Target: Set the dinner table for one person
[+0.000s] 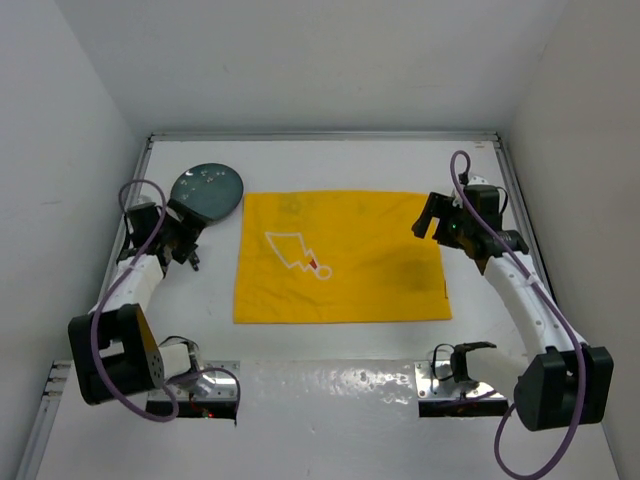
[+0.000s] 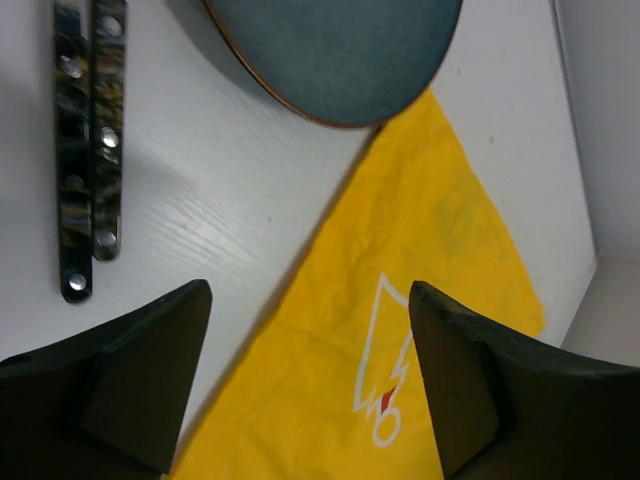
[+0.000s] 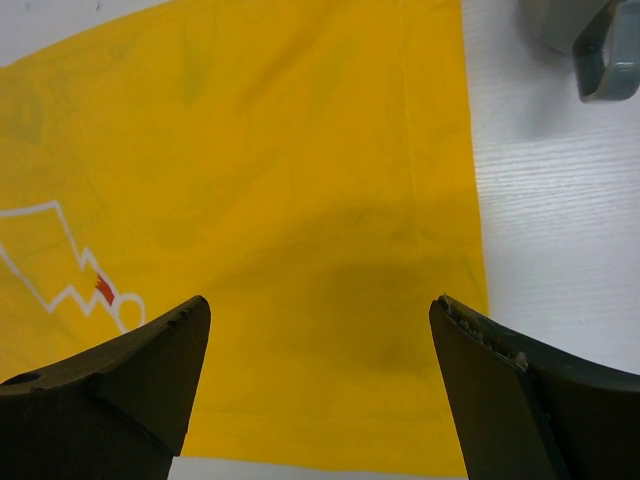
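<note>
The dinner table (image 1: 330,165) is a white tabletop with metal rails, walled in white. A yellow placemat (image 1: 340,255) with a white outline drawing lies flat in its middle. A dark teal plate (image 1: 207,190) lies on the table off the placemat's far left corner. My left gripper (image 1: 185,250) is open and empty, just near of the plate and left of the placemat. The left wrist view shows the plate (image 2: 340,50) ahead and the placemat (image 2: 420,250) between my open jaws (image 2: 310,300). My right gripper (image 1: 428,215) is open and empty above the placemat's right part (image 3: 300,200).
Two pieces of cutlery with dark riveted handles lie on the table (image 2: 230,200) left of the plate. A grey mug (image 3: 595,45) sits on the white surface past the placemat's right edge. The arm bases and mounting plates (image 1: 440,380) stand at the near edge.
</note>
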Robot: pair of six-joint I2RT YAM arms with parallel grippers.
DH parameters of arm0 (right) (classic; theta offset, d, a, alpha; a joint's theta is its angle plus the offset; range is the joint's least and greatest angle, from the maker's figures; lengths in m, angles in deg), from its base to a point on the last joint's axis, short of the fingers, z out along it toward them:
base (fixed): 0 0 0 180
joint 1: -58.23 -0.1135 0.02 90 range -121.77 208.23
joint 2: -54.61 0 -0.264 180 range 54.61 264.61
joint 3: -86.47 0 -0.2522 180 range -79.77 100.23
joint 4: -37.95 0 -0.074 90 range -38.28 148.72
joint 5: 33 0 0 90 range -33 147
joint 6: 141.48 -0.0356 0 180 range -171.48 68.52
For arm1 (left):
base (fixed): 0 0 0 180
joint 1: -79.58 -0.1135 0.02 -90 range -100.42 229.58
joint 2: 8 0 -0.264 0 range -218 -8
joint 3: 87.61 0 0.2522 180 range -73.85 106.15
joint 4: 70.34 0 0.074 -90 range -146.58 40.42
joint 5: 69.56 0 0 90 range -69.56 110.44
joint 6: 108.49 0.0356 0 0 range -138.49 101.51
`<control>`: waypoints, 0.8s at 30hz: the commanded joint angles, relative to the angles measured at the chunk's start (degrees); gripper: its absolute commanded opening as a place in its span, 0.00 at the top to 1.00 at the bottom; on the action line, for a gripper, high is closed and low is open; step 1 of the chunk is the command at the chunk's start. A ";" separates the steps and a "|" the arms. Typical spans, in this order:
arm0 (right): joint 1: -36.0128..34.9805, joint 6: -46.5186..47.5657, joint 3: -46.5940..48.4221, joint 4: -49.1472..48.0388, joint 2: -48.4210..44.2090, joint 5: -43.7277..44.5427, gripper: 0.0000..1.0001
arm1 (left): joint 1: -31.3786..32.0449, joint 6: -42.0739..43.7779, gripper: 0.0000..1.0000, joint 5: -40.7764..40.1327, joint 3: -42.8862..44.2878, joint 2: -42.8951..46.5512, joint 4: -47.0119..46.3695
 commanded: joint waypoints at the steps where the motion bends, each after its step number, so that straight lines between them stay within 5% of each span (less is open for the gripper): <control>1: -0.25 -2.07 0.78 -1.15 0.74 -4.21 0.11 | -3.83 -6.20 0.24 4.42 -1.79 -2.67 -15.18; 12: -0.34 -2.51 -1.94 -3.86 -0.75 -8.78 0.11 | -4.98 -12.88 0.42 5.12 -0.92 -19.46 -30.57; 24: -0.34 -1.02 -2.99 -4.48 -1.89 -8.09 0.11 | -5.51 -22.11 0.44 5.56 0.75 -35.19 -46.22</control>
